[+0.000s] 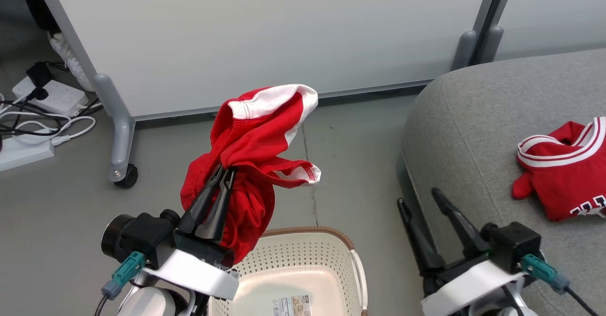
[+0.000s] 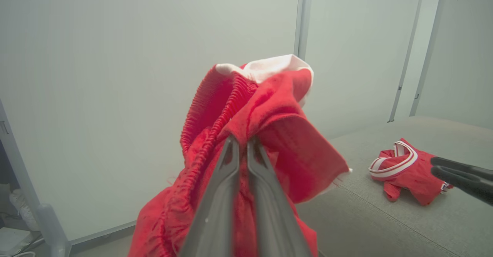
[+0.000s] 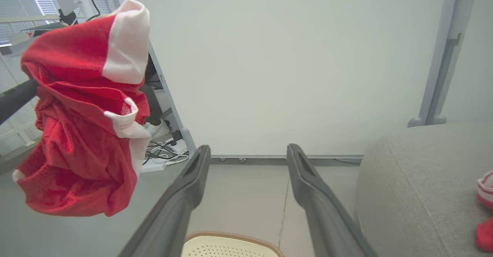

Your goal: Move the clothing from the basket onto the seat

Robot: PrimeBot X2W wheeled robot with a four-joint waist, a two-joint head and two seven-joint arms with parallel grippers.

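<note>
Clothing status: one red jersey garment with white trim (image 1: 251, 131) hangs above the cream-white perforated plastic basket (image 1: 303, 234). It is pinched in my left gripper (image 1: 226, 170), whose fingers are closed tight on a fold. A second red jersey with white stripes (image 1: 563, 174) lies on the large grey fabric seat (image 1: 473, 117), well in from its rounded edge. My right gripper (image 1: 418, 196) holds nothing, spread wide beside that edge. What I see of the basket's bottom is bare, so I judge carrying across and releasing remain.
</note>
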